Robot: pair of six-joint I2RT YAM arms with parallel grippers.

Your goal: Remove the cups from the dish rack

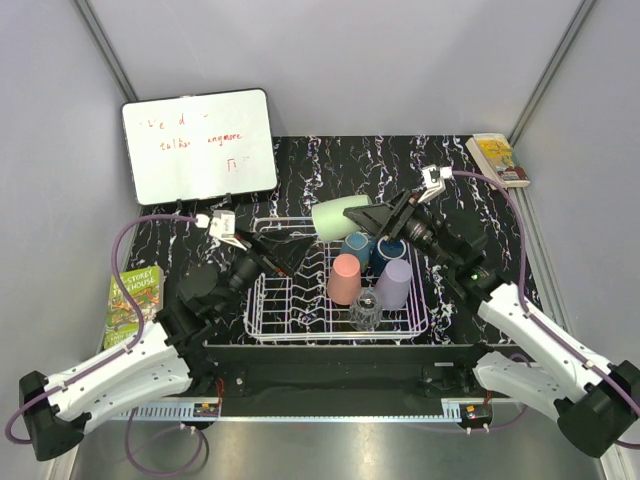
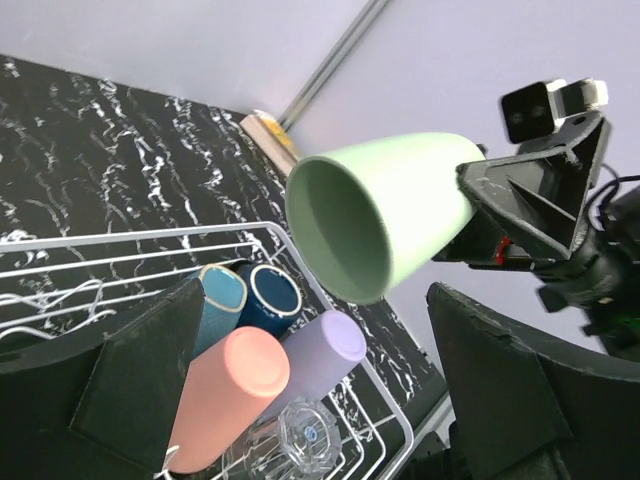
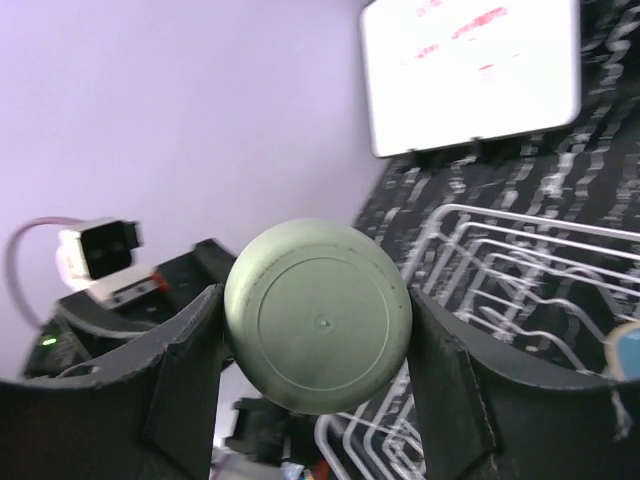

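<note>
- Far left, a paperback (image 1: pixel 133 305) lies on the table's left edge, its lower corner tucked under the left arm.
- Behind it a whiteboard (image 1: pixel 198 145) leans on the back wall; there's red scribble on it, too faint to read properly.
- The left gripper (image 1: pixel 275 258) hangs over the near-left part of the dish rack (image 1: pixel 285 305), jaws spread wide, nothing between them.
- The rack sits mid-table, white wire on black; its front edge slips out of sight behind the arm mounts.
- Above the rack's far side is the pale green cup (image 1: pixel 340 217), lying sideways in the air with its mouth towards the left arm.
- The right gripper (image 1: pixel 380 218) has it by the base end, fingers (image 3: pixel 180 390) closed snug against both sides.
- In the right wrist view the cup's round bottom fills the middle and everything behind is blurred.
- Lower down, the salmon cup (image 1: pixel 344 279) and lavender cup (image 1: pixel 396 284) stand base-up in the rack.
- The teal cup (image 1: pixel 356 245) and dark blue cup (image 1: pixel 388 250) sit just behind, bases showing, partly covered by the right gripper.
- The clear glass (image 1: pixel 365 312) at the front is hard to pick out against the wires.
- Far right, a second book (image 1: pixel 497 158) rests by the corner.
- The table (image 1: pixel 330 160) is black with white marbling; plain grey walls close it in.
</note>
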